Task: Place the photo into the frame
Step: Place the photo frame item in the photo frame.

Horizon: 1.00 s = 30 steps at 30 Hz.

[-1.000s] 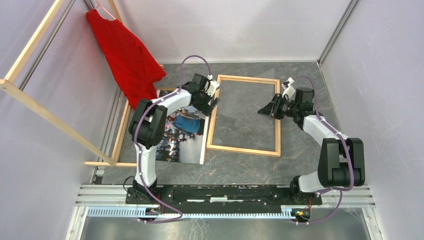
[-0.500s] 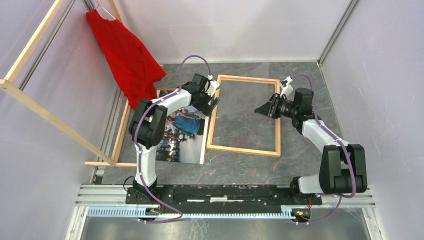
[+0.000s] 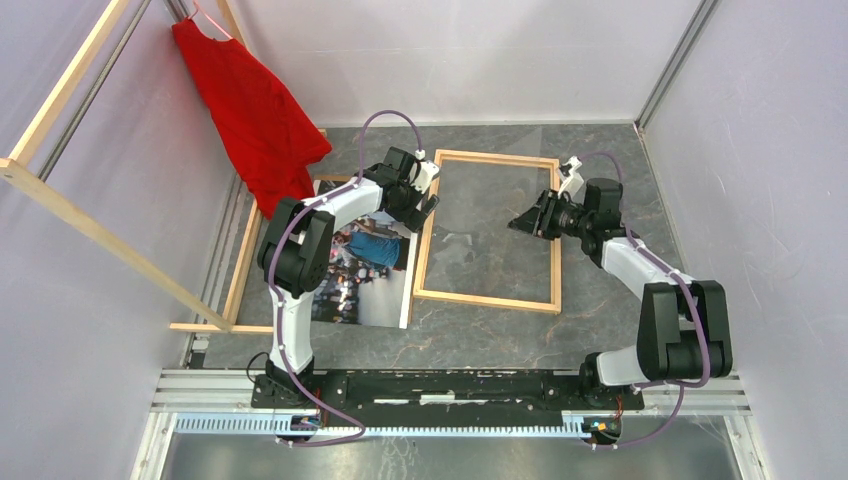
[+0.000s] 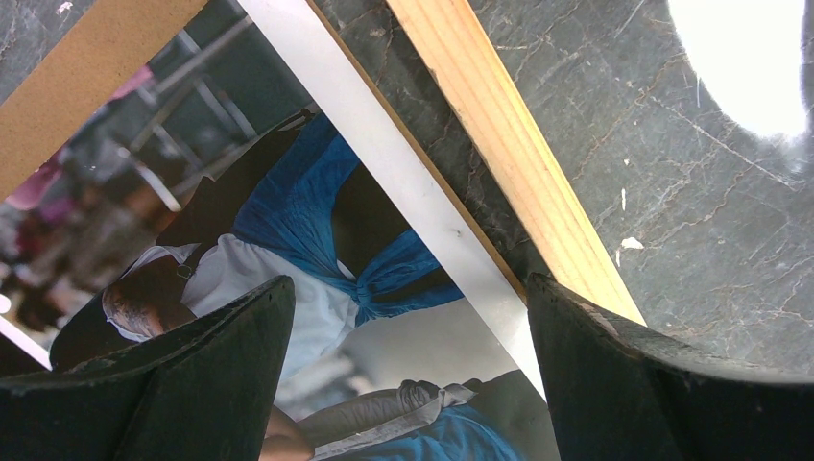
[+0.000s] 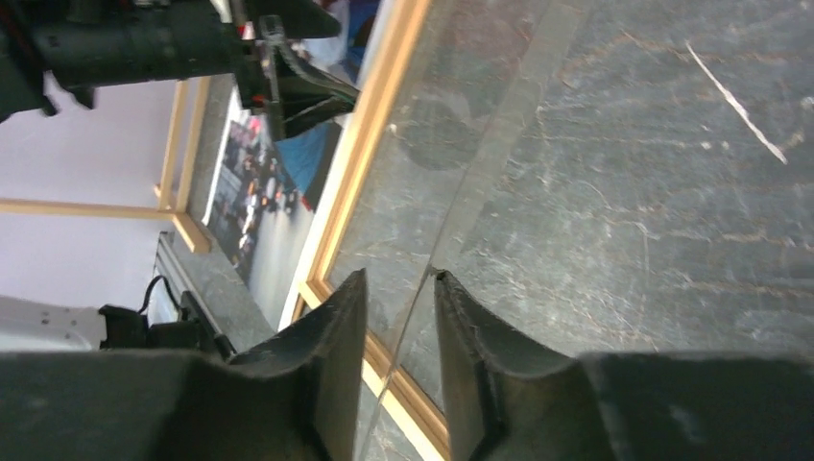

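The photo point(image 3: 365, 270) lies face up on the table, left of the frame point(image 3: 487, 299), a thin light-wood rectangle lying flat. My left gripper point(image 3: 425, 200) hangs open just over the photo's right edge point(image 4: 317, 221), beside the frame's left rail point(image 4: 509, 144), its jaws point(image 4: 408, 355) wide with nothing between them. My right gripper point(image 3: 522, 222) is raised over the frame near its right rail. A thin clear pane point(image 5: 432, 144) slants over the frame's opening. The pane's edge runs through the gap of the right gripper point(image 5: 400, 288), whose jaws stand apart, wider than the pane.
A brown backing board point(image 4: 96, 58) shows under the photo's far end. A red garment point(image 3: 255, 110) hangs from a wooden rack point(image 3: 90, 220) at the far left, its base bar point(image 3: 240, 260) alongside the photo. Purple walls close in on three sides.
My right gripper has shifted a little left over the frame and its jaws have spread apart around the pane's edge. The left arm has not moved.
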Tool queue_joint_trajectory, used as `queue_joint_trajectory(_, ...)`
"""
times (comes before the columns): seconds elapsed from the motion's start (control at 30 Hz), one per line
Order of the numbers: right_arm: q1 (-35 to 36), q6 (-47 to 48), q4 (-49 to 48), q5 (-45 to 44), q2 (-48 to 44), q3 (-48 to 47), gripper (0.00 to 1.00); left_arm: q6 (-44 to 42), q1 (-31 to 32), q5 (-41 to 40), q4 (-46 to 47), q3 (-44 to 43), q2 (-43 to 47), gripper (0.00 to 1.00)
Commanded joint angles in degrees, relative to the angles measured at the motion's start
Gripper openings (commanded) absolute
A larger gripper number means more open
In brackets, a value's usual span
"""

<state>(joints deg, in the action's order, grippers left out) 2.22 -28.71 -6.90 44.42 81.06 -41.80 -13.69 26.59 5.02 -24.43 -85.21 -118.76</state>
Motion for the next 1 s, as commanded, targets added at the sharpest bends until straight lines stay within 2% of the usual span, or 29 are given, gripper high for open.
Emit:
queue_joint_trajectory(0.0,1.19,5.76,5.33,-5.97,0.95,-3.37,0.47,0.51,0.04,-0.48,0.71,0.01,1.34,0.96)
queue_joint_trajectory(0.2,1.74,10.79,13.71,-13.72,1.57,-6.0,0.71,0.61,0.04,-0.32,0.67,0.01,1.29,0.96)
queue_joint_trajectory(0.43,2.83,16.16,23.2,-26.32,1.4,-10.33,0.82,0.6,0.04,-0.35,0.8,0.34,1.34,0.96)
queue_joint_trajectory(0.97,8.16,19.63,31.34,-41.96,2.61,-14.68,0.86,0.68,0.04,-0.07,0.8,-0.02,1.25,0.96)
